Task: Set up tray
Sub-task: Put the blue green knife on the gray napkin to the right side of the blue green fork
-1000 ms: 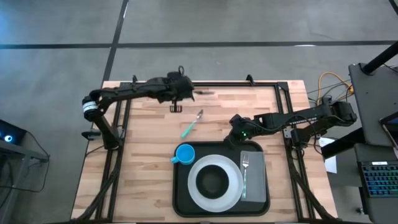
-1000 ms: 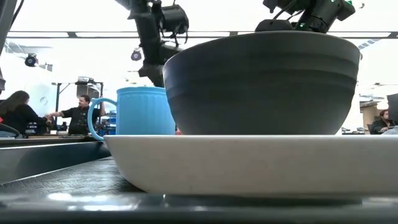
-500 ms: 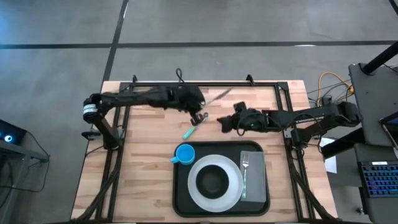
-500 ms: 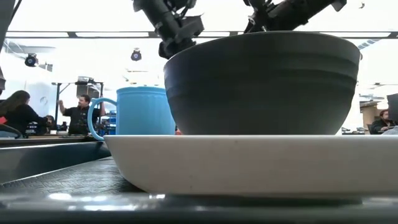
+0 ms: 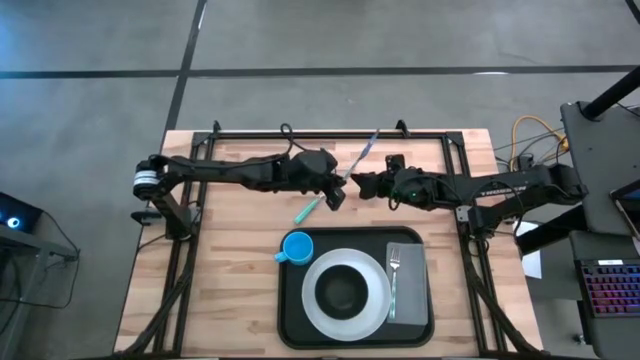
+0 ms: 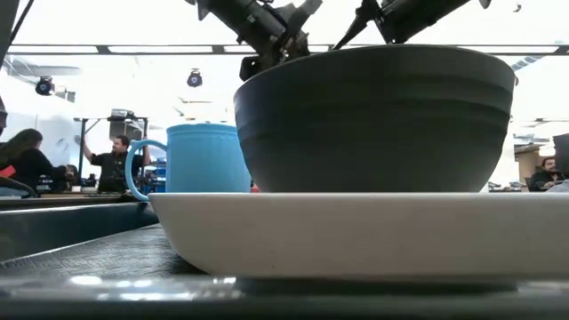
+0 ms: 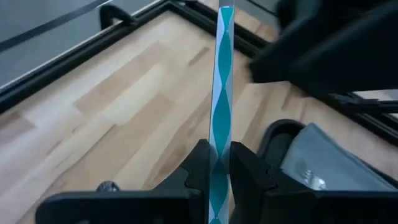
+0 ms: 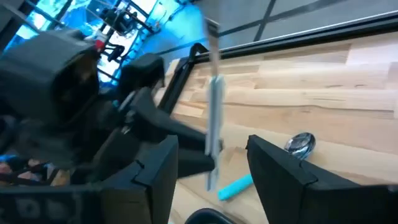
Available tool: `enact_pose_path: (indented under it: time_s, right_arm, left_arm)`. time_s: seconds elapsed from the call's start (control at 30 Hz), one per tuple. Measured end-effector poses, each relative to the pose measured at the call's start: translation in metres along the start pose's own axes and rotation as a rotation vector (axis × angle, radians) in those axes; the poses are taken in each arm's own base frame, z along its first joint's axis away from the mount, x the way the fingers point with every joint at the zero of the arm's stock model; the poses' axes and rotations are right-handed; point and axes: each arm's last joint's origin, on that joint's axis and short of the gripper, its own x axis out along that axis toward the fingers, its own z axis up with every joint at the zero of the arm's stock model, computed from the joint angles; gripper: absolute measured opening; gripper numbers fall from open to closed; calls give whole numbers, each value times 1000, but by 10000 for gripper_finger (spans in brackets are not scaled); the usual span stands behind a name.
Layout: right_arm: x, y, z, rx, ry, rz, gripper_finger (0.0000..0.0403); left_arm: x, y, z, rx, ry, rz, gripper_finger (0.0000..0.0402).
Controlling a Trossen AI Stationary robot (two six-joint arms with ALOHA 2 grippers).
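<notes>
My left gripper (image 5: 337,192) reaches from the table's left to its middle, shut on the teal-and-white patterned handle of a knife. My right gripper (image 5: 361,184) (image 8: 213,149) faces it from the right and is open. Its fingers stand on either side of the knife (image 8: 214,106) without touching it. A spoon (image 5: 306,210) with a teal handle lies flat on the wood below the left gripper. The black tray (image 5: 288,300) sits at the near edge with a white plate (image 5: 322,312), a dark bowl (image 6: 373,116), a blue mug (image 5: 296,247), and a fork (image 5: 394,272) on a grey napkin. My left gripper pinches the knife near its lower end (image 7: 220,149) between its two fingers (image 7: 200,163), coming roughly level from the table's left. The knife is lifted clear of the table. It sticks out ahead of the fingers, slanting up toward the far right.
Black rails (image 5: 330,133) frame the table's far and side edges. Bare wood (image 5: 220,260) lies left of the tray. Both arms meet close together above the table's middle, just beyond the tray's far rim. People show in the room behind the table (image 6: 27,160).
My left gripper has carried the knife from the far left toward the table's middle and somewhat nearer. It is now above the spoon's bowl end. My right gripper has left the tray's far right corner and moved left and farther, until its fingers flank the knife.
</notes>
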Motion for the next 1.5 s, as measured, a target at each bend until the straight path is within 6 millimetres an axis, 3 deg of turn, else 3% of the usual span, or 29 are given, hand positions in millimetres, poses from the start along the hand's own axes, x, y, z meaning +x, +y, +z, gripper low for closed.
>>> enact_pose_path:
  time_s: [0.33, 0.5, 0.77, 0.9, 1.07, 1.17, 1.3, 1.4, 1.5]
  right_arm:
    - [8, -6, 3, 8, -12, -36, 169]
    - [9, -6, 3, 11, -10, -35, 126]
    - [8, -5, 4, 19, -1, -25, 23]
    - [5, -7, 5, 8, 12, -38, 19]
    - [-10, -21, 8, -42, 54, -173, 17]
    - [-26, -31, 9, -52, 169, -241, 17]
    - [-48, -42, 5, -16, 460, -258, 17]
    - [-63, -48, -6, 54, 688, -256, 17]
    - [-76, -56, -24, 141, 810, -276, 16]
  left_arm:
    - [1, -12, 0, -7, -32, -81, 25]
    - [1, -14, -1, -4, -24, -95, 27]
    - [2, -14, -3, 3, -20, -95, 32]
    - [2, -12, -5, 51, 11, -82, 48]
    - [2, -4, -22, 86, 172, -6, 69]
    - [1, 1, -32, 97, 230, 22, 79]
    - [-1, 8, -46, 105, 277, 43, 85]
    - [-1, 14, -56, 111, 308, 57, 86]
    - [-2, 18, -64, 114, 333, 67, 86]
